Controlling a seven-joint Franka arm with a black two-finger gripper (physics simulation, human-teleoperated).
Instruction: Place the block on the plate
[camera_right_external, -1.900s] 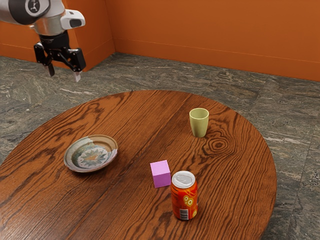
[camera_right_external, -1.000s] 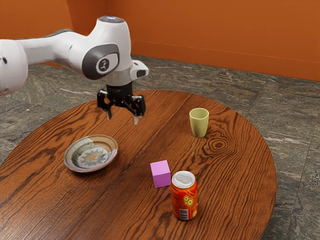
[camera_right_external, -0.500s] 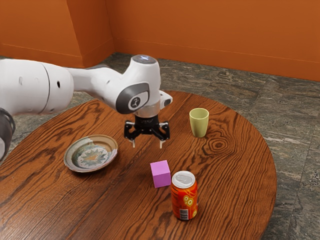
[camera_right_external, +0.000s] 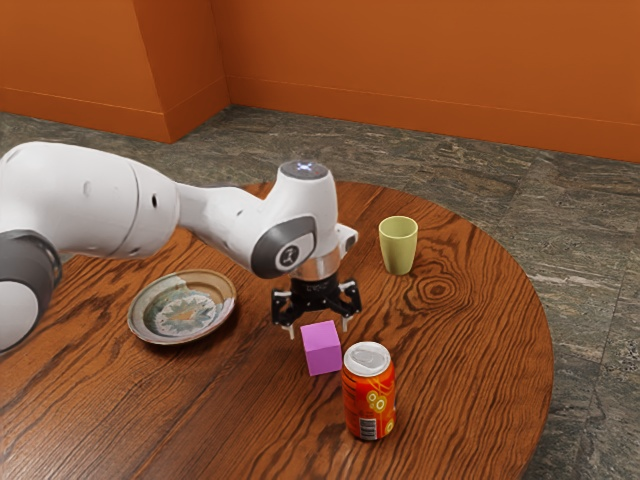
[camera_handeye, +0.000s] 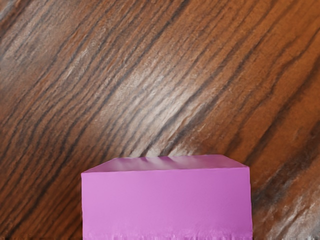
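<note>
Pinkish-purple block (camera_right_external: 322, 352) is sitting on the table (camera_right_external: 460, 390) right below the gripper (camera_right_external: 318, 327), so that's where the task's thing is. Fingers (camera_right_external: 291, 331) are spread apart, one toward each side of the block, and nothing's gripped, so yeah, it's open. Can't tell if either one is touching the block.

Progress-wise, I'd call it early days: the reach looks nearly done, but the grab, lift, carry and set-down are all left. Next is probably a bit lower, then close. The plate (camera_right_external: 182, 308) has no block on it and sits off to the exterior view's left of the gripper, well apart. Orange-red can (camera_right_external: 368, 392) is near the gripper on the camera's side, close enough to the block that I'd watch for a bump. Yellow-green cup (camera_right_external: 398, 246) stands upright beyond the gripper, toward the exterior view's right.

Surface is a round brown wood top with dark, swirly grain, kinda shiny under the gripper. Past that there's a grey, streaky stone-look floor (camera_right_external: 500, 185) and plain orange walls (camera_right_external: 420, 60) farther behind the gripper.
</note>
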